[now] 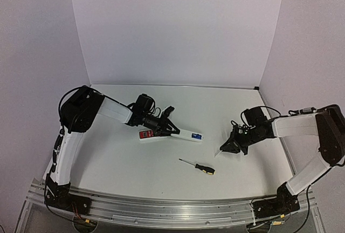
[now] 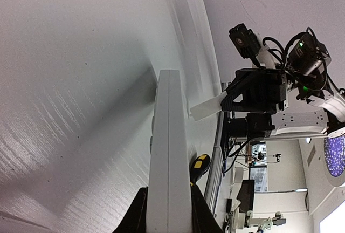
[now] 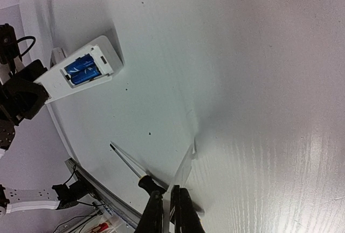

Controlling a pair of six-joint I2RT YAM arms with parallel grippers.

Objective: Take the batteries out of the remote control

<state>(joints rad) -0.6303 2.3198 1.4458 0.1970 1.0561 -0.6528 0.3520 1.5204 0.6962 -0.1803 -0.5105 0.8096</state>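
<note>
cover off, pinched by the right gripper. left gripper clamps the remote control; both batteries sit inside.

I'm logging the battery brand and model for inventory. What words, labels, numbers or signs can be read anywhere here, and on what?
No text can be read in any view.
batteries: blue, any print is too small to read.
red patch by the remote control: pale marks, too small to read.
screwdriver: no marking visible.
white cover: no marking visible.
</note>
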